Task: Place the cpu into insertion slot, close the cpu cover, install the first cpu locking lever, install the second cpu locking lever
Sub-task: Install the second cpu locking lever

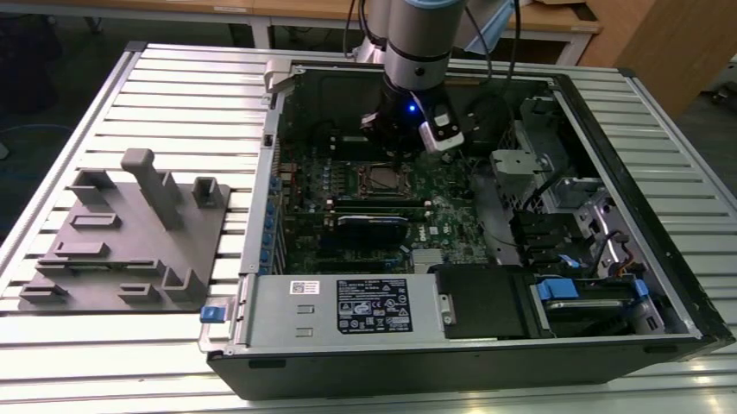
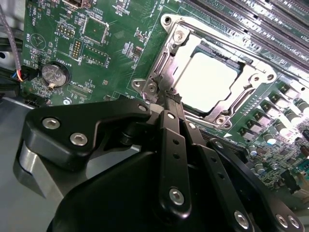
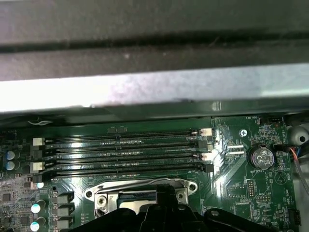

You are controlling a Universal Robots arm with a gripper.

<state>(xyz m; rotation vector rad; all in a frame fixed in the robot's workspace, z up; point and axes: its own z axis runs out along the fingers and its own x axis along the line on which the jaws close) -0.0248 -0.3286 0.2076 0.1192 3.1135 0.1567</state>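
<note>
Inside an open computer case on a slatted counter [image 1: 150,345], the end effector [image 2: 170,99], fingers pressed together, meets the cpu cover's [image 2: 170,58] edge beside the seated cpu [image 2: 212,79].

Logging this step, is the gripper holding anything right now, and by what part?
Cannot be told. The gripper sits at the edge of the insertion slot, with the cpu already seated under the cpu cover.
</note>
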